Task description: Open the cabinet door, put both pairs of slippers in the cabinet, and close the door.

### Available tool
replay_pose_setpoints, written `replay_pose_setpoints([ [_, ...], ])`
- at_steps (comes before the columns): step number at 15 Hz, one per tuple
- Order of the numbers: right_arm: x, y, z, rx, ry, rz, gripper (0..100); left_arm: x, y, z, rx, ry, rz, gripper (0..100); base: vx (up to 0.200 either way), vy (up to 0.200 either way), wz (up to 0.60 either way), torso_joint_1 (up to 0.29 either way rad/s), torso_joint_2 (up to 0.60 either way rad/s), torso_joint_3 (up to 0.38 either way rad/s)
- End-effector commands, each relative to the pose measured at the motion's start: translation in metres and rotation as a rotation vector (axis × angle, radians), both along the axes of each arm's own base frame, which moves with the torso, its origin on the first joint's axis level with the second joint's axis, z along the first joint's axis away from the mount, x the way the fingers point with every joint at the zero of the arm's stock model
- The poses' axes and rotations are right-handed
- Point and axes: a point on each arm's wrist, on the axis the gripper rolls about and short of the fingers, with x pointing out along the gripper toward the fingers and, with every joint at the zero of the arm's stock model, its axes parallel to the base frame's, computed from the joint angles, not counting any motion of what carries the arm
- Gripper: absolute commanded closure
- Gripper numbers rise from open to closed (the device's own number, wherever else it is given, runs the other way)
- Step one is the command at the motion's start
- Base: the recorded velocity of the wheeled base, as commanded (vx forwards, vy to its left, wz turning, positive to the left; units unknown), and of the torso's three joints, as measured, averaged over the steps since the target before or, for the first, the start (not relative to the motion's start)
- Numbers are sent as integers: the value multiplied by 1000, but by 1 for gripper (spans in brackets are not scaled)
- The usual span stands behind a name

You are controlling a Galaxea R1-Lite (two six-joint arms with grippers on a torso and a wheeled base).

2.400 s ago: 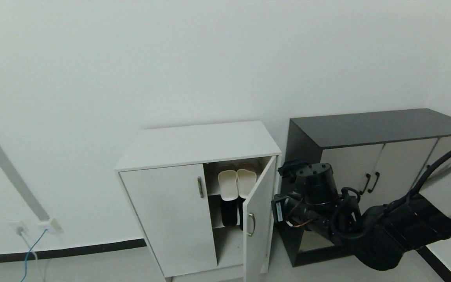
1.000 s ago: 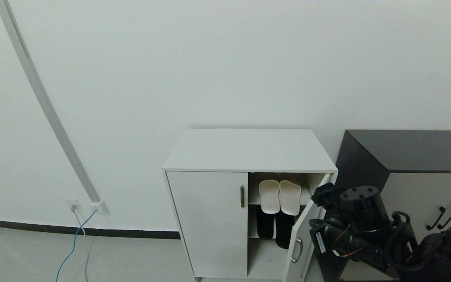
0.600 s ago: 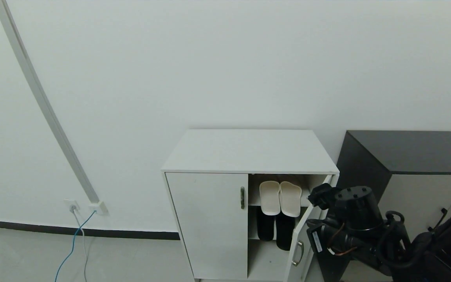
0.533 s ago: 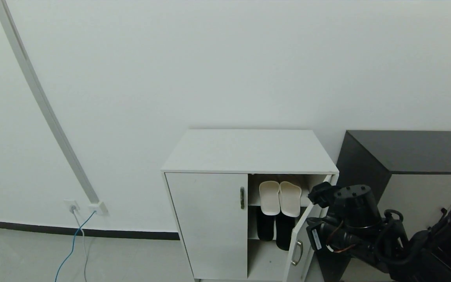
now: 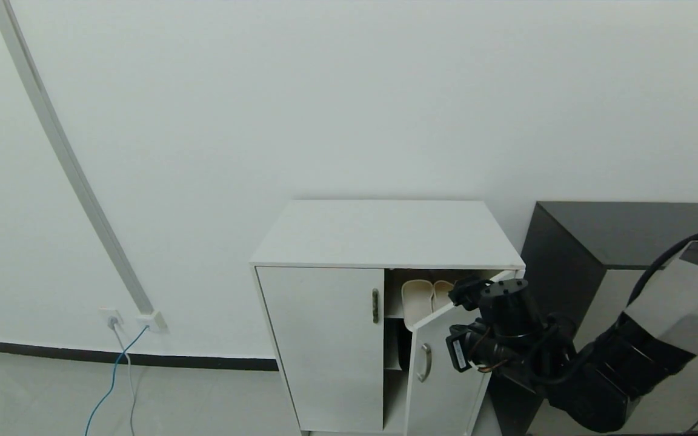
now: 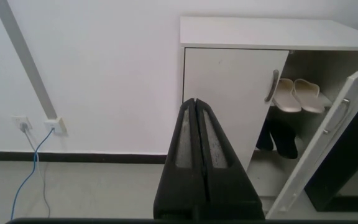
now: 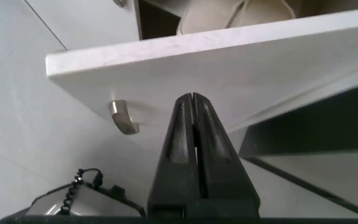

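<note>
The white wall (image 5: 325, 91) takes up the upper two thirds of the head view. Lower centre stands the white cabinet (image 5: 385, 233), with a dark cabinet (image 5: 615, 230) close beside it at the right edge. The white cabinet's left door (image 5: 325, 345) is shut. Its right door (image 5: 446, 375) stands partly open, swung out towards the lower middle of the frame, and hides most of the opening.

The right arm comes in from the lower right, crossing in front of the dark cabinet. The right gripper (image 5: 461, 290) sits at the top outer edge of the right door, between that door and the dark cabinet. In the right wrist view its fingers are pressed together, tips at the door's outer face just beside the door handle (image 7: 124, 118); whether they touch cannot be told. The left gripper (image 6: 195, 102), fingers also together, is well apart from the cabinet, at the centre of the left wrist view in front of the left door.

A grey conduit (image 5: 64, 157) slants down the wall from the upper left to two sockets (image 5: 113, 318) above a black skirting (image 5: 113, 357). A blue cable (image 5: 109, 387) drops from the sockets to the floor.

Inside the cabinet, the white slippers (image 5: 418, 297) lie on the upper shelf, half covered by the door. The black slippers (image 6: 281, 137) sit on the shelf below them.
</note>
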Motion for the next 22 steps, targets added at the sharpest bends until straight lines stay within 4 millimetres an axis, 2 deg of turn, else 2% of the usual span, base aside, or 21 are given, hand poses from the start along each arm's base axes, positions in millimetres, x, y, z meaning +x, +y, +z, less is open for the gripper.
replay_pose_setpoints([
  [1, 13, 7, -14, -4, 12, -3, 100, 0, 0, 0, 0, 2, 1, 100, 0, 0, 0, 0, 0, 0],
  [8, 59, 25, -37, 29, -36, -32, 100, 0, 0, 0, 1, 2, 1, 100, 0, 0, 0, 0, 0, 0],
  [10, 71, 30, -37, 45, -60, -39, 100, 0, 0, 0, 0, 2, 1, 100, 0, 0, 0, 0, 0, 0],
  [18, 110, 30, -45, 78, -116, -84, 100, 0, 0, 0, -2, 2, 1, 100, 0, 0, 0, 0, 0, 0],
  [22, 120, 23, -51, 81, -118, -109, 100, 0, 0, 0, -2, 2, 1, 100, 0, 0, 0, 0, 0, 0],
])
